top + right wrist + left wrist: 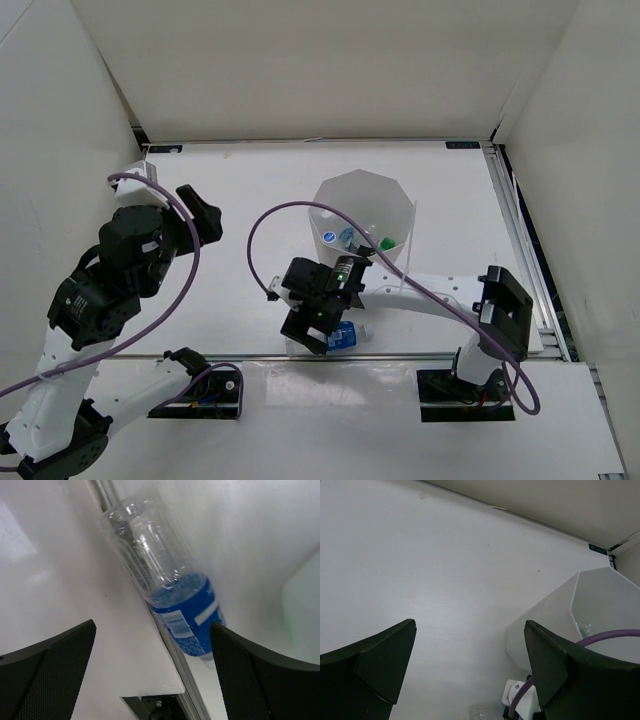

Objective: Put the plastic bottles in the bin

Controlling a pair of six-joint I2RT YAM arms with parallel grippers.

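A clear plastic bottle with a blue label [172,595] lies on its side along the metal rail at the table's front edge [343,337]. My right gripper [315,335] hovers just over it, open [152,630]. Its fingers stand either side of the label end without touching. The bin [362,200], white and translucent, stands just beyond the right gripper. Inside it are a blue-labelled bottle [334,238] and a green bottle [386,242]. My left gripper [212,220] is open and empty [470,625], raised to the left of the bin [545,625].
The rail [172,645] and a dark gap at the table's front edge run under the bottle. The right arm's purple cable [255,235] loops over the bin's left side. White walls enclose the table on three sides.
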